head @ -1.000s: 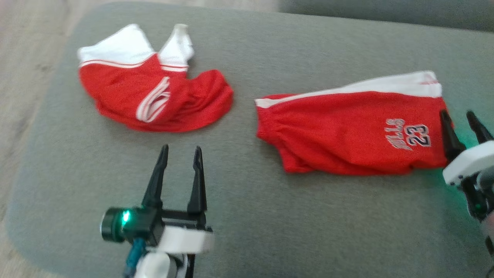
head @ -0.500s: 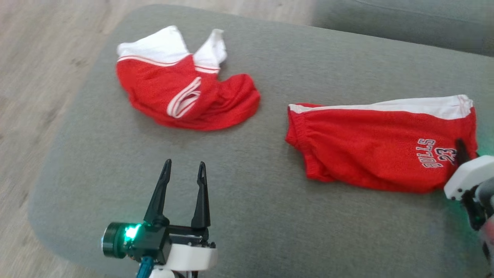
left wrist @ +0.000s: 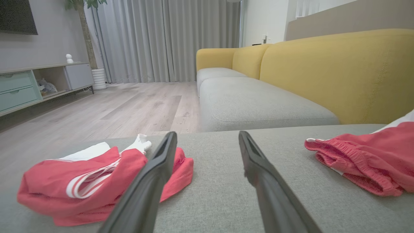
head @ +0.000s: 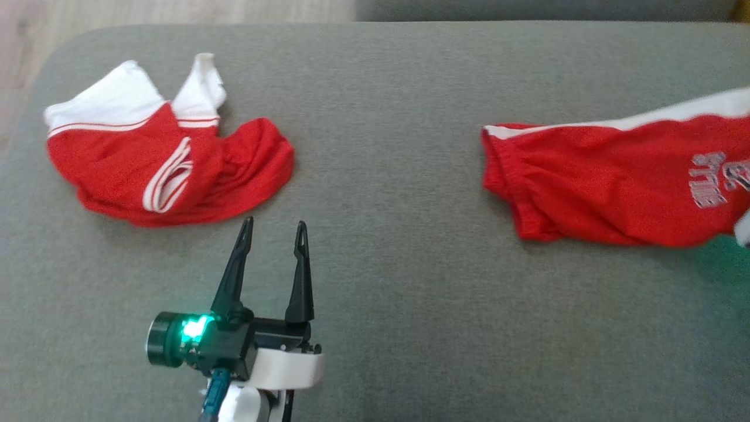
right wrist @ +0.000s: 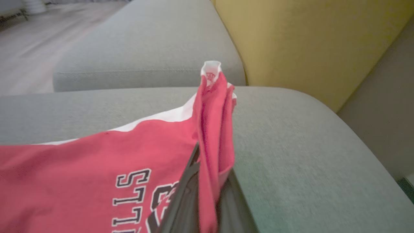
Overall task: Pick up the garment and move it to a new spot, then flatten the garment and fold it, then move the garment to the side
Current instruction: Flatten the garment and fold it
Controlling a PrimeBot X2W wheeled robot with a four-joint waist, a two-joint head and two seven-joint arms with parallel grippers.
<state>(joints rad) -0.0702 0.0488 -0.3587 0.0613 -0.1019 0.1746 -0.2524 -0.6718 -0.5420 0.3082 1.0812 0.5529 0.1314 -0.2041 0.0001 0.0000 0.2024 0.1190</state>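
A broad grey cushion (head: pixel 398 88) is taking up most of the space in front of the robot, with a yellow sofa back (left wrist: pixel 339 71) rising behind it. The shorts (head: pixel 597 187), red with a white side band and lettering, are lying mostly flat toward the robot's right side of the cushion, running out past the edge of the head view. Their far corner is being lifted into a narrow upright peak of bunched cloth. Well apart from them, over on the left, a crumpled red and white jersey (head: pixel 164 170) is sitting in a heap, untouched. The left gripper (head: pixel 274 225) is hovering just this side of the jersey, its fingers standing spread and holding nothing. The right gripper (right wrist: pixel 212 158) is squeezing its fingers together on that raised corner of the shorts, with red fabric spilling out on both sides of them. To my eye the robot is working on the folding step, and the grasp is looking secure but thin, with only an edge caught. The next move is calling for a steady fold of the held corner over onto the rest of the shorts. It should be slow enough that the slippery mesh is not sliding out of the pinch.
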